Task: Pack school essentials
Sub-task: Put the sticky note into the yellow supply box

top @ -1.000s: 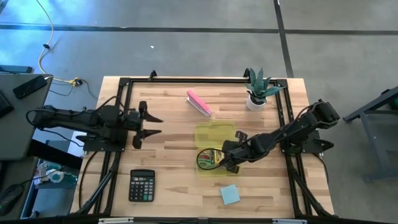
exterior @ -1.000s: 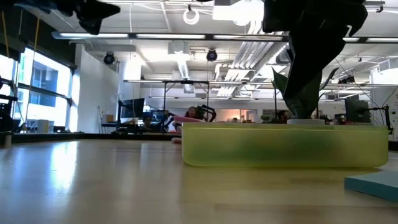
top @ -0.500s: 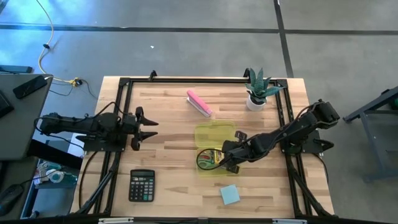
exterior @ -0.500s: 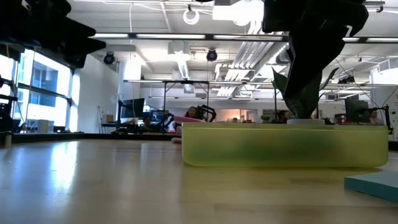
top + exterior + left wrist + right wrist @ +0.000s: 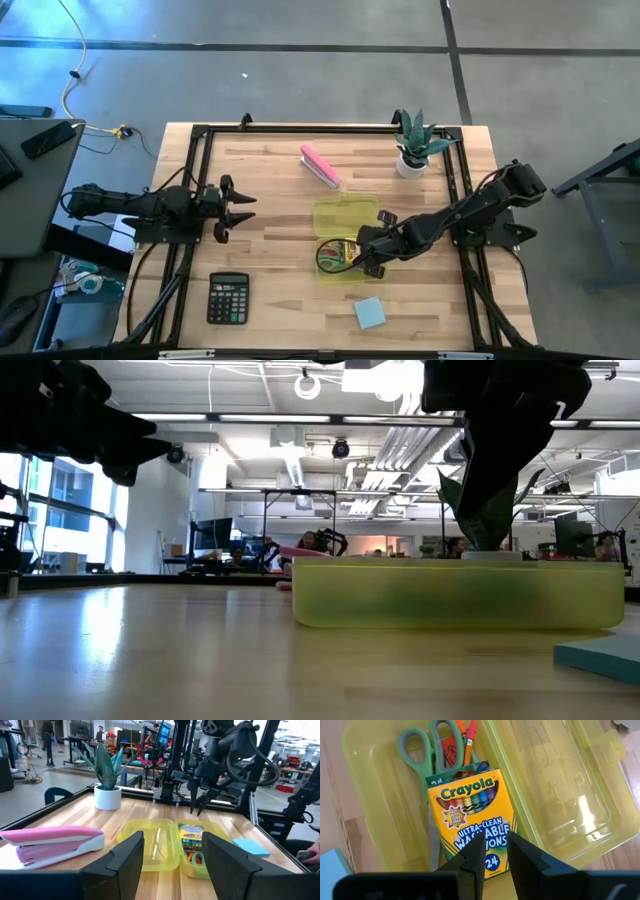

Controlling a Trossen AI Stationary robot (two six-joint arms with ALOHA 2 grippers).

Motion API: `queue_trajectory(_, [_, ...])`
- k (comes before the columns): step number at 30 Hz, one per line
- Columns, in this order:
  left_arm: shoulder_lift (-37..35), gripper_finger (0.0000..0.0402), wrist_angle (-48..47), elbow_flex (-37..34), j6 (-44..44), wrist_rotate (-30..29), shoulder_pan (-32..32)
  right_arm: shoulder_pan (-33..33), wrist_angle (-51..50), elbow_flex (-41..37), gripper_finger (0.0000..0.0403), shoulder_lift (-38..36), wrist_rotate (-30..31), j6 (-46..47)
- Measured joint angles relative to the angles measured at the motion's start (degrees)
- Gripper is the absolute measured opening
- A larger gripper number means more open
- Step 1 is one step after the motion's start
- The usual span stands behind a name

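Right jaws (image 5: 492, 851), slightly parted, hover over crayon box (image 5: 471, 813) in yellow case (image 5: 375, 795)

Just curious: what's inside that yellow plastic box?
The yellow box holds a crayon box, green-handled scissors and orange-red pens. The crayon box covers the scissor blades and whatever lies underneath.

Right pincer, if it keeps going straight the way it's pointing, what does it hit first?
Most likely the Crayola crayon box lying in the yellow case. The right pincer, slightly open, points straight down at the box's lower end. The gap between them is hard to judge from these views.
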Motion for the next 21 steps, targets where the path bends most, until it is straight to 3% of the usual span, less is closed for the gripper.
queue_trajectory(4, [0.0,0.0188,-0.37,0.0,0.86,-0.68,0.0,0.0,0.01,0.0,0.0068,0.0,0.33,-0.57])
queue_trajectory(11, [0.02,0.0188,-2.73,0.02,0.44,-7.37,-0.02,0.0,0.0,0.0,0.0068,0.0,-1.26,-0.9])
queue_trajectory(21, [0.02,0.0188,-2.84,0.04,0.42,-7.3,0.0,0.67,-0.89,3.73,0.0068,-0.02,-3.46,-0.95])
